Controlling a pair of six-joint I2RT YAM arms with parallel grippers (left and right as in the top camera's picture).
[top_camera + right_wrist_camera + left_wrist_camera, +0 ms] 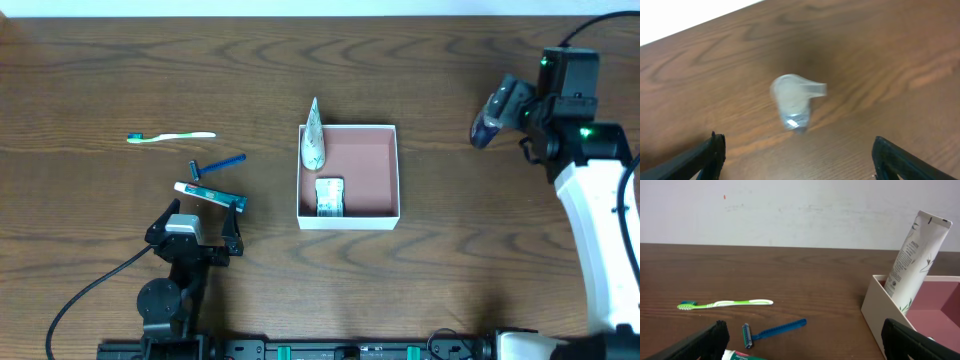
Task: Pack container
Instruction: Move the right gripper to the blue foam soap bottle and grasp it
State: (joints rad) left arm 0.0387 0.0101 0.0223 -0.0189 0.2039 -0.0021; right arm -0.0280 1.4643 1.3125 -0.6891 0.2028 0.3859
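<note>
**Container part-packed at mid-bench, both pincers wide and empty**

The container (372,160), a square, shallow white box with a pinkish-brown floor, sits between the arms, likely so either can reach it. A white tube (314,138) leans on its back wall, too long to lie hidden, and a small packet (330,196) lies flat. The left pincer (805,341) gapes over the toothpaste (208,193), near the razor (220,164) and toothbrush (172,137). The right pincer (797,152) hovers spread above a blurred clear bottle (792,105).
</note>
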